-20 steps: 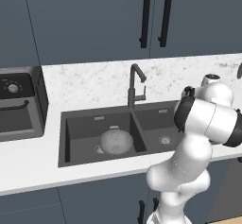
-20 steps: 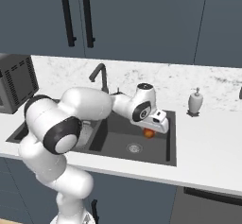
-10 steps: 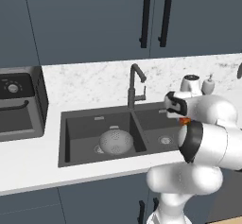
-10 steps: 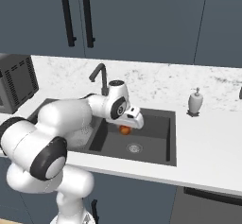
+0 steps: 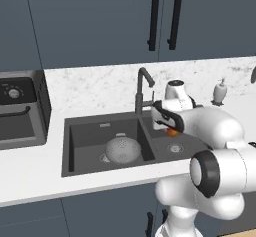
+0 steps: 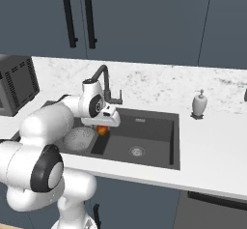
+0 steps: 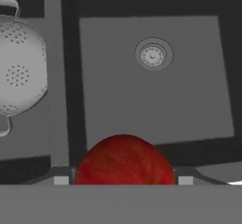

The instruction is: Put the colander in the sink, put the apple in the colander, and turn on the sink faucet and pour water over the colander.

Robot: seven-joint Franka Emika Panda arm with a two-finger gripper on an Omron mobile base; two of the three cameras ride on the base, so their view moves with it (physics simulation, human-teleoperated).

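the colander (image 5: 123, 149) already sits in the left basin of the sink (image 5: 80, 131), the gripper (image 6: 102, 127) holds the apple (image 7: 124, 160) over the right basin near the divider, so dropping it in and running the sink faucet (image 5: 143, 92) remain.

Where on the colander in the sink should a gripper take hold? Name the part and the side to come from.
Grip the rim of the colander from straight above, probably near one of its small side handles. It sits upright and empty in the left basin of the sink, mouth up, so the thin rim is the part two fingers can pinch. The gripper already holds the apple.
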